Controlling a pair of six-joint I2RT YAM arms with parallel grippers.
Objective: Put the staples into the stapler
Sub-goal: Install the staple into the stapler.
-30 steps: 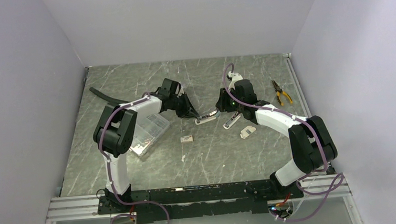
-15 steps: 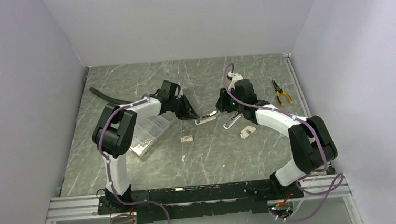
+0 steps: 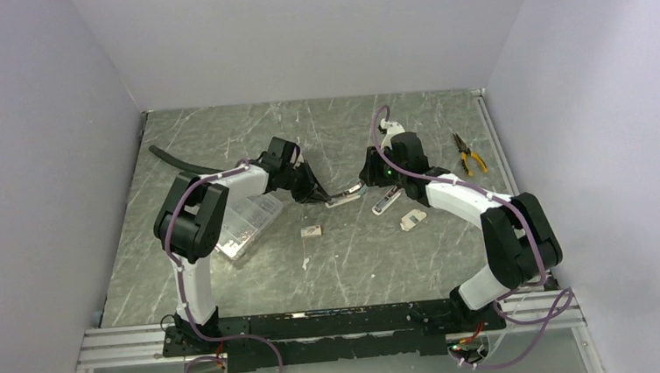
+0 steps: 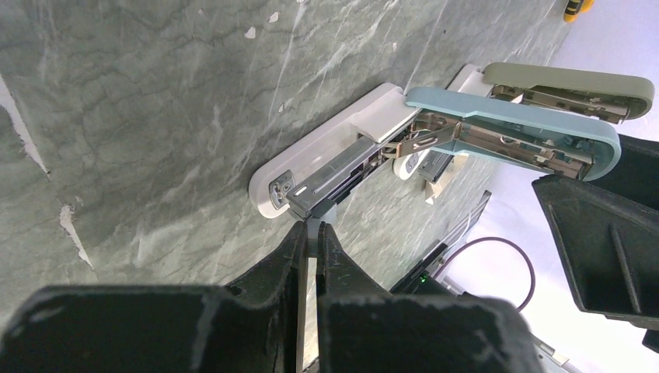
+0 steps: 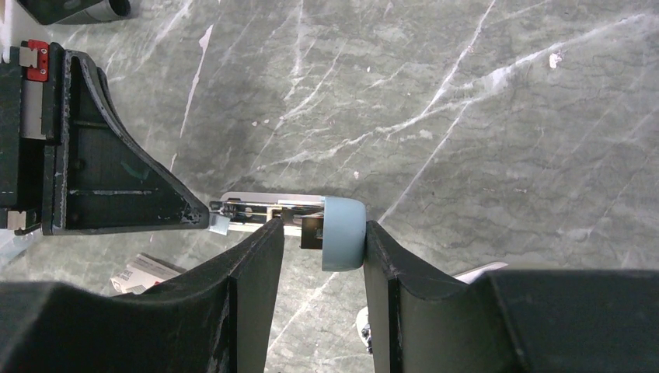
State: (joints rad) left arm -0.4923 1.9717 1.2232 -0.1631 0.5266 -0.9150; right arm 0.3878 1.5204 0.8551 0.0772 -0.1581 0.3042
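The stapler (image 3: 342, 200) lies mid-table with its white base (image 4: 326, 151) flat and its light-blue lid (image 4: 513, 132) swung up, the metal staple channel exposed. My left gripper (image 4: 312, 229) is shut on a small grey tab at the channel's front end; it also shows in the top view (image 3: 316, 193). My right gripper (image 5: 324, 225) is part open around the raised blue lid (image 5: 344, 233) and also shows in the top view (image 3: 361, 184). The small white staples box (image 3: 311, 231) with a red mark lies on the table nearer the arms, untouched; its corner shows in the right wrist view (image 5: 148, 270).
A second stapler (image 3: 386, 202) with a grey-green lid (image 4: 567, 78) lies open just right of the first. A small white piece (image 3: 413, 220) lies beside it. A clear compartment case (image 3: 246, 223) sits at the left. Yellow pliers (image 3: 469, 153) and a black strap (image 3: 175, 158) lie at the far sides.
My left gripper has shifted slightly left and lower at the stapler's front end. The right arm and the raised lid have stayed put.
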